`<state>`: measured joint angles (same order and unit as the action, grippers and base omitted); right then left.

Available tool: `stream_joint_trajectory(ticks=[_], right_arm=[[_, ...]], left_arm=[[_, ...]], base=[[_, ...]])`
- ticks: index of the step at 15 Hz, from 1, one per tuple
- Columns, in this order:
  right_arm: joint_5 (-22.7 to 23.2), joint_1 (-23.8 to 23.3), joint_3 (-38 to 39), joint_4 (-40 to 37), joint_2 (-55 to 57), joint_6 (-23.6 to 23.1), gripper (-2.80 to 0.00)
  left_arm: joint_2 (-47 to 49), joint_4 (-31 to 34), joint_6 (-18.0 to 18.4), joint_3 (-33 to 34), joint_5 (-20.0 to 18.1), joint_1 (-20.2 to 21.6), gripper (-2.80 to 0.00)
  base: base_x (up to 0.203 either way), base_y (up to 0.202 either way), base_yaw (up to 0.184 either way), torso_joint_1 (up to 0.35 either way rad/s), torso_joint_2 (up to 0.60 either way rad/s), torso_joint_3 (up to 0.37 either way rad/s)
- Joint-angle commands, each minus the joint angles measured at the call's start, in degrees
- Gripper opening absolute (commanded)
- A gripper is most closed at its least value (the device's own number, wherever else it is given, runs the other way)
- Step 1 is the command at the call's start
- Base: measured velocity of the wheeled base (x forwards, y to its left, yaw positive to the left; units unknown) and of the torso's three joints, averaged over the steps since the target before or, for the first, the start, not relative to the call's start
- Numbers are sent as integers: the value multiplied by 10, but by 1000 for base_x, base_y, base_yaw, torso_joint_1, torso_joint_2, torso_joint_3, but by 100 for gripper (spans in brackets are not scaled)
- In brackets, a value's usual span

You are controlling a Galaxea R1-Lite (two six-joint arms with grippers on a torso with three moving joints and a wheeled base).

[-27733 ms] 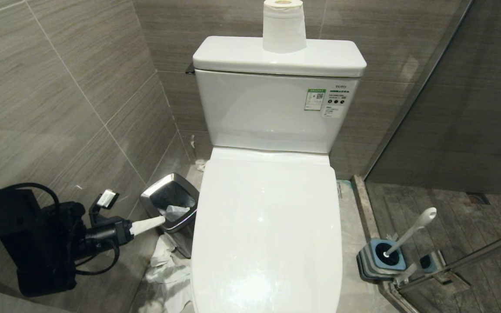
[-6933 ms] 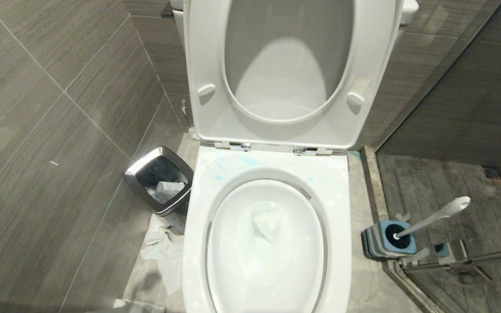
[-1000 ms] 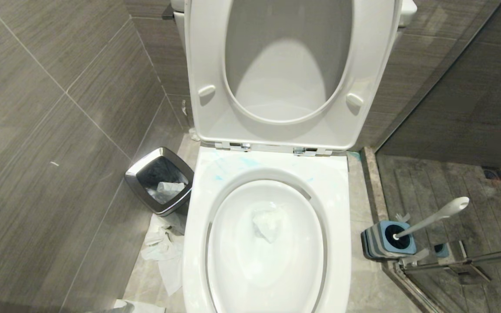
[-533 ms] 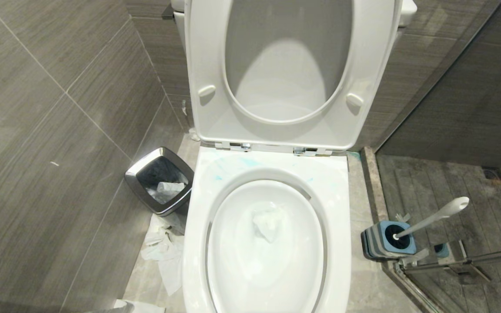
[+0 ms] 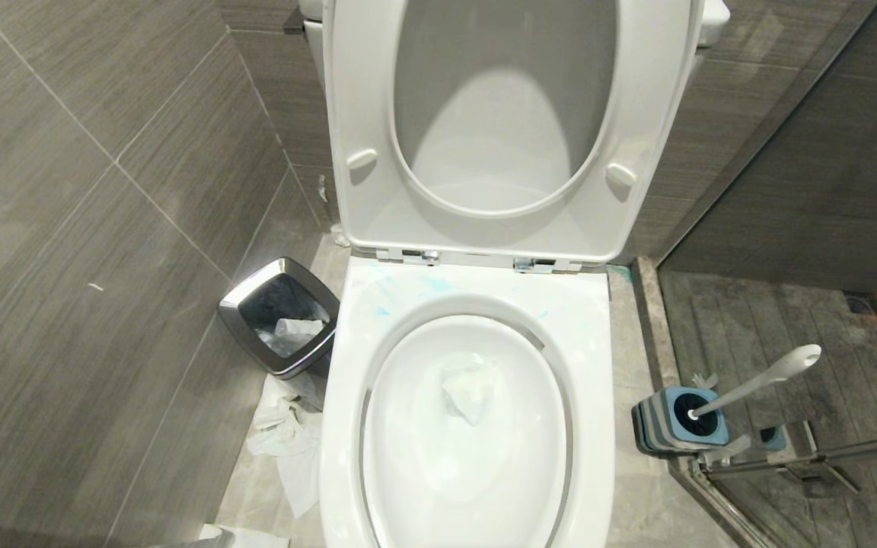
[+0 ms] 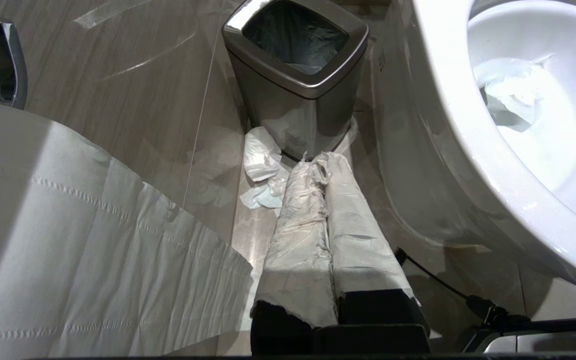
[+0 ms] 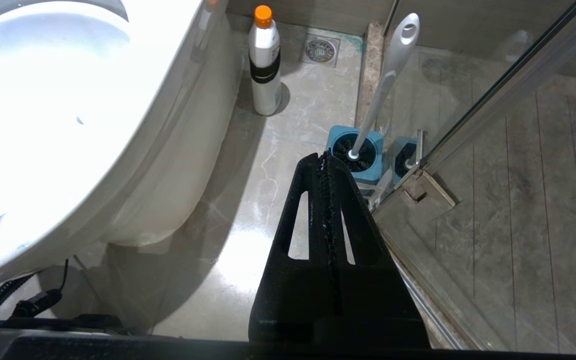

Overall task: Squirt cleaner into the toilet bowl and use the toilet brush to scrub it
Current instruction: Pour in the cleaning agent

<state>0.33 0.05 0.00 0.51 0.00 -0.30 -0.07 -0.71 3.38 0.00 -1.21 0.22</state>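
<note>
- The toilet bowl (image 5: pixel 598 365) fills the middle of the head view, seat and lid (image 5: pixel 659 114) raised upright against the tank; a wad of white paper (image 5: pixel 470 392) lies in the basin.
- A square steel bin (image 5: pixel 279 316) with a black liner stands just beside the bowl on the robot's left, crumpled tissue (image 5: pixel 286 441) on the floor in front of it.
- The toilet brush (image 5: pixel 758 378) leans in its blue-and-grey holder (image 5: pixel 674 426) on the floor to the bowl's right, next to the glass shower door.
- A white bottle with an orange cap (image 7: pixel 264 60) stands on the floor close to the bowl's base.
- The left hand (image 6: pixel 320 160), its fingers wrapped in white paper, is closed with nothing in it, low beside the bin.
- The right hand (image 7: pixel 324 156) is closed and empty, low, pointing toward the brush holder.
- Thin turquoise smears of cleaner (image 5: pixel 435 283) mark the rim near the hinges.
</note>
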Motion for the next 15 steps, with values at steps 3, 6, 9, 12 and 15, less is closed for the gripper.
stream_joint_trajectory(ticks=[3, 6, 9, 12, 15], right_arm=[[0, 0, 4, 0, 0, 0, -280], [0, 0, 4, 0, 0, 0, -280], [0, 0, 4, 0, -1, 0, -280], [0, 0, 4, 0, -1, 0, -280], [0, 0, 4, 0, 0, 0, -280]], left_arm=[[1, 4, 0, 4, -1, 0, -280], [1, 5, 0, 3, -1, -2, -280], [1, 5, 0, 3, -1, -2, -280], [1, 5, 1, 3, -1, -2, -280], [1, 5, 1, 3, -1, -2, -280]], base=[[0, 0, 0, 0, 0, 0], [0, 0, 0, 0, 0, 0], [0, 0, 0, 0, 0, -77], [0, 0, 0, 6, 2, -180], [0, 0, 0, 2, 7, -191]])
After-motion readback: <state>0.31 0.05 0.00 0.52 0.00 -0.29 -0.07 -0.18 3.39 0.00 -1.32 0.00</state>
